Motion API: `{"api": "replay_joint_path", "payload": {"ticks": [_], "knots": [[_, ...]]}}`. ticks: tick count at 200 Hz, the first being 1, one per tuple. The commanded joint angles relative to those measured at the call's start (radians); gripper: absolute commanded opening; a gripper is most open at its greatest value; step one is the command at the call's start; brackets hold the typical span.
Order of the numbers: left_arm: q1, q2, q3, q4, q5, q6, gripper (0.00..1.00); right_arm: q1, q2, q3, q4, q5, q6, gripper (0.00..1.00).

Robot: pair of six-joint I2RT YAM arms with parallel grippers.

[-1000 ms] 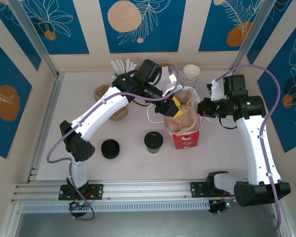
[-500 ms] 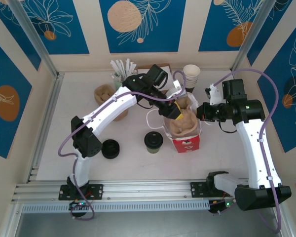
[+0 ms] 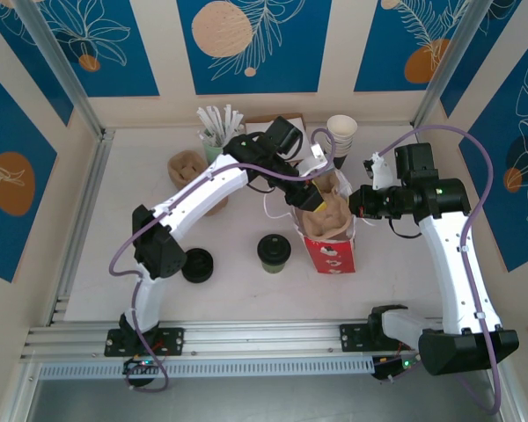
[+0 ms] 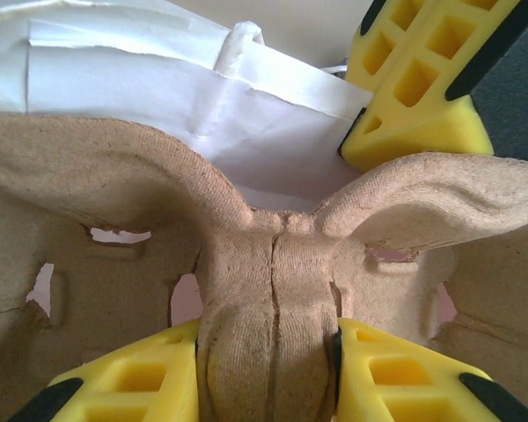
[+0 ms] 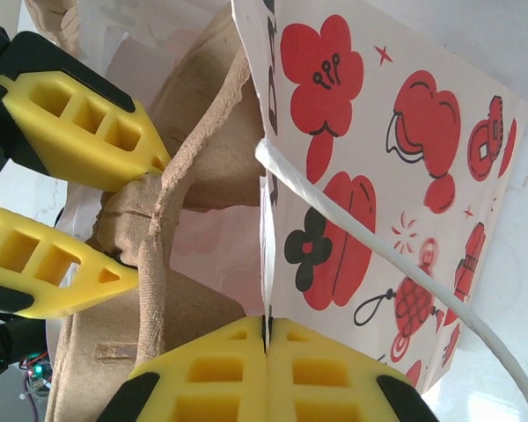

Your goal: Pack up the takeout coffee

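Takeout coffee (image 3: 274, 250) near red-and-white bag (image 3: 332, 255)

The top camera looks steeply down from behind the arm bases over the whole table (image 3: 246, 294). Both wrist cameras sit very close, sharing the pulp cup carrier (image 4: 273, 264) inside the red-and-white bag (image 5: 370, 158), seemingly from opposite sides

The 2 arms, the left arm (image 3: 194, 198) and the right arm (image 3: 453, 255), have white link shells, black joint housings and black bases. A lilac cable (image 3: 488, 185) loops along each. A green light (image 3: 439, 187) glows on the right arm. The left gripper (image 4: 268, 332) and the right gripper (image 5: 266, 332) carry yellow wedge fingers with rectangular cut-outs and black edging.
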Motion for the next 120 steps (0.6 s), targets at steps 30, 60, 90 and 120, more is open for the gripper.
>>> {"api": "replay_joint_path", "payload": {"ticks": [30,60,90,120], "knots": [[-0.04,0.015,0.024,-0.012,-0.133,0.086,0.31,-0.002,0.011,0.026,-0.032,-0.026,0.0,0.0],[-0.064,0.014,0.021,-0.024,-0.162,0.126,0.31,-0.019,0.012,0.036,-0.026,-0.024,0.033,0.0],[-0.074,0.016,0.019,-0.031,-0.181,0.141,0.31,-0.04,0.031,0.061,-0.036,0.027,0.085,0.0],[-0.078,0.017,0.02,-0.024,-0.2,0.135,0.31,-0.044,0.045,0.071,-0.04,0.041,0.106,0.0]]}}
